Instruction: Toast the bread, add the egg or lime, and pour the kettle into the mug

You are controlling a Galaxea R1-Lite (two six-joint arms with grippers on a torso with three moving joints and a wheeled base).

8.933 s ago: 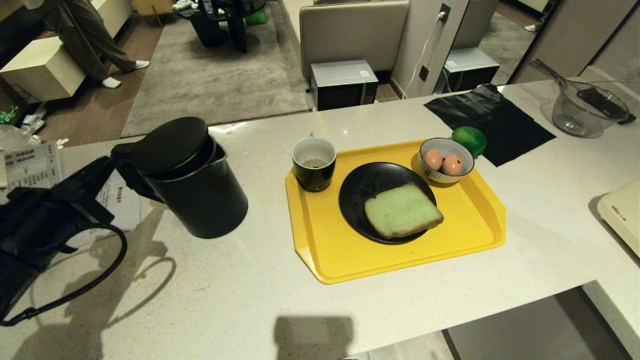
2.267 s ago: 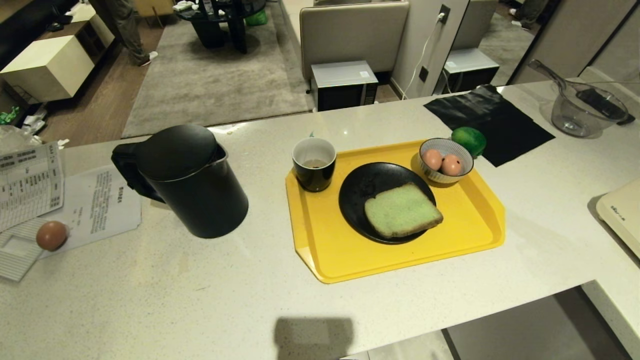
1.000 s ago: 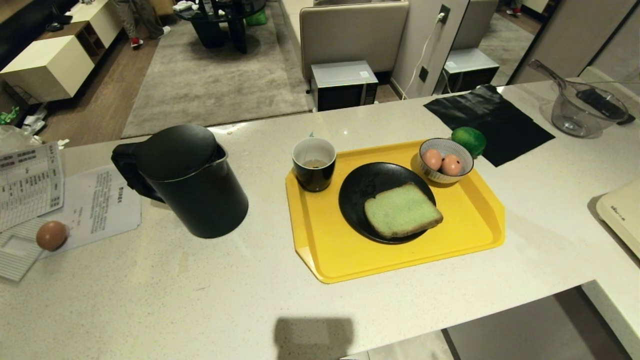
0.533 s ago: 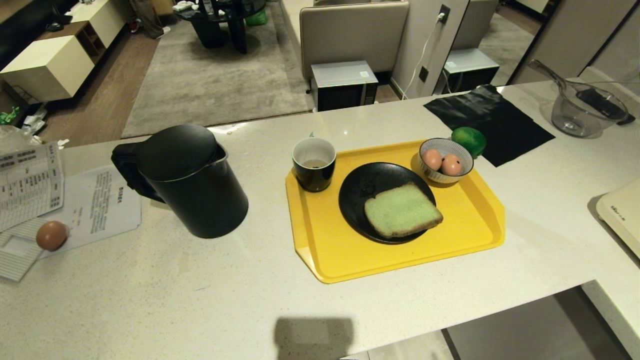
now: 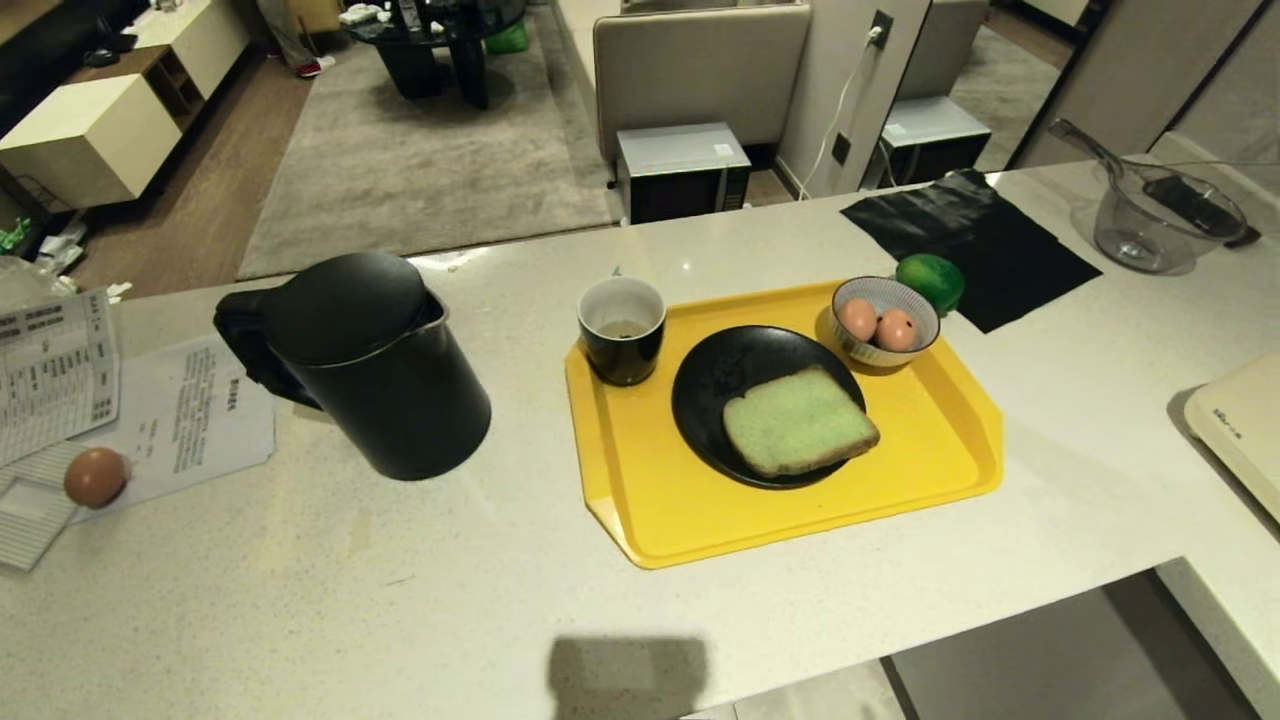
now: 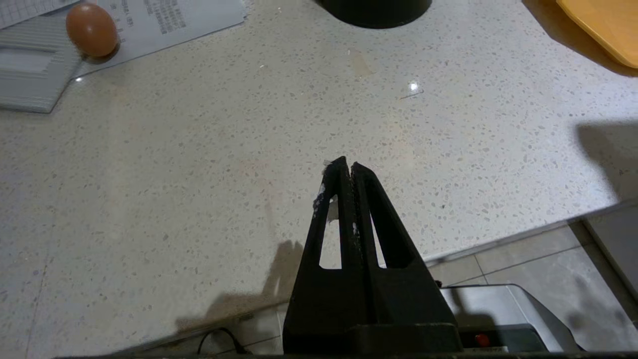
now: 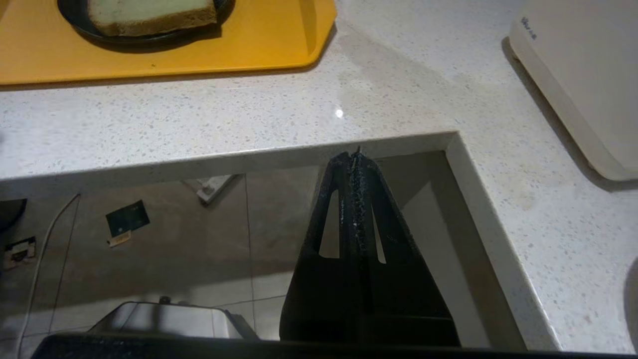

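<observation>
View nudged sideways; kettle [image 5: 375, 365] upright beside tray [image 5: 640, 480].

A home kitchen is indicated: a speckled stone bench [image 5: 300, 600], a microwave [image 5: 683, 170], and a carpeted lounge [image 5: 420, 160] beyond.

Left arm gone, kettle shut

The left arm that was at the kettle [image 5: 365, 365] at 9 o'clock has left the head view; its lid, then raised, sits shut. An egg [image 5: 95, 476] now lies on the papers [image 5: 190, 420]. The camera shifted slightly.
</observation>
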